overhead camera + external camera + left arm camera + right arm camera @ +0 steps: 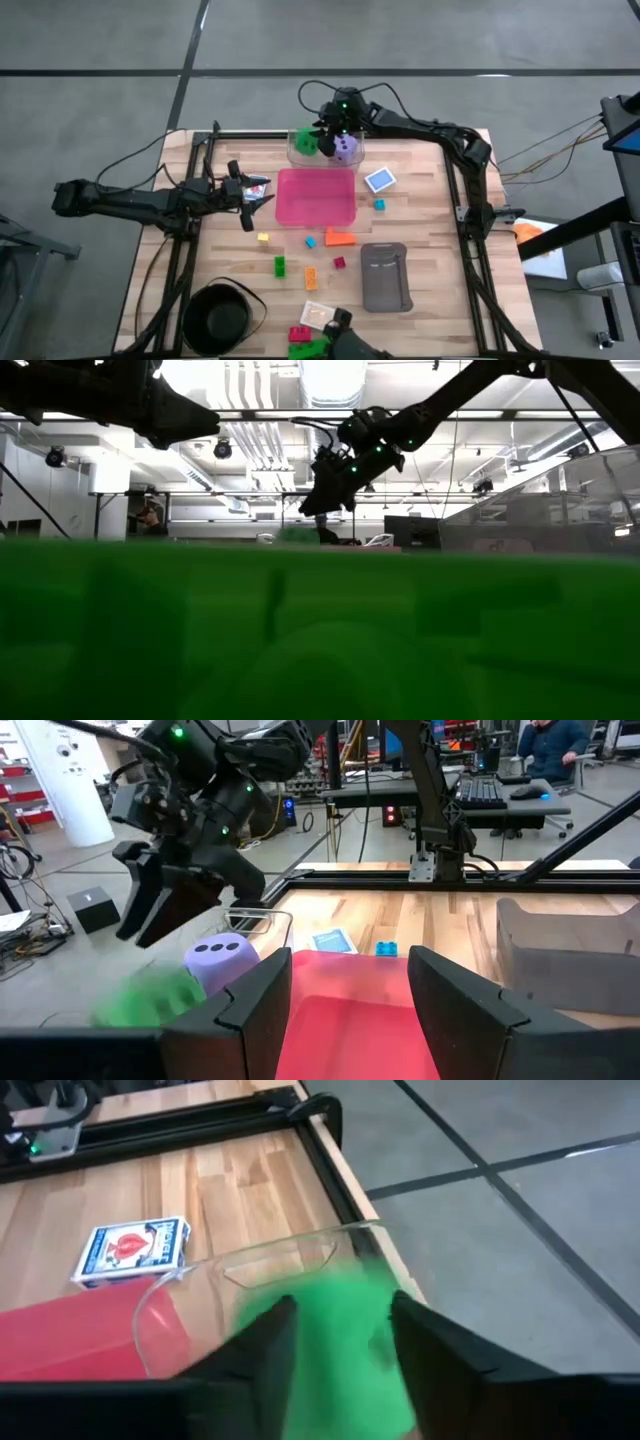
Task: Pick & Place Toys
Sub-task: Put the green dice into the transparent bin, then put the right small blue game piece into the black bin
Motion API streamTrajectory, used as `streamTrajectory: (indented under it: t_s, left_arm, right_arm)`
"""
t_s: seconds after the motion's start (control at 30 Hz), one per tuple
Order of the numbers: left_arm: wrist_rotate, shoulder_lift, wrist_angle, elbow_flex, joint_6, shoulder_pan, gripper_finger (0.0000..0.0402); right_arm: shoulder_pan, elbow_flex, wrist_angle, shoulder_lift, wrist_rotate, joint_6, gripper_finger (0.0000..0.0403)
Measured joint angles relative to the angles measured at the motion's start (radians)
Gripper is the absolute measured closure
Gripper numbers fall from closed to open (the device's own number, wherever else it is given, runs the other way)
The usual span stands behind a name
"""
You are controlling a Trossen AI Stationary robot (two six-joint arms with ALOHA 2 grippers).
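right end effector (328,137) over clear tray (352,157) | fingers parted, I see green die (305,142) between them, dropping free | purple die (345,149) beside it | left end effector (262,195) half open, empty, waits beside pink tray (316,214)

Beside the pink tray (316,196), the clear tray (300,152) holds a green die (305,143) and a purple die (345,148) with dark dots; a blue-and-white card (379,180) lies near.
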Motion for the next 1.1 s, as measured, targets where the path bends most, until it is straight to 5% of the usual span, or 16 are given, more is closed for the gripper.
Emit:
streamTrajectory:
  t_s: [0.17,0.37,0.77,1.1]
  left_arm:
    - [0.0,0.0,-0.002,0.0,0.0,0.0,0.0198]
    - [0.0,0.0,-0.005,0.0,0.0,0.0,0.0198]
    - [-0.004,0.0,0.002,-0.001,0.001,0.0,0.0197]
    - [-0.005,0.001,-0.003,-0.016,0.0,0.0,0.0197]
  right_arm:
    - [0.0,-0.003,-0.018,-0.013,-0.018,0.001,0.0153]
    - [0.031,-0.01,0.045,-0.015,-0.041,0.004,0.0133]
    - [0.153,-0.349,1.094,-0.015,-0.043,0.237,0.0133]
    - [0.25,-0.613,1.121,-0.155,0.06,0.193,0.0133]
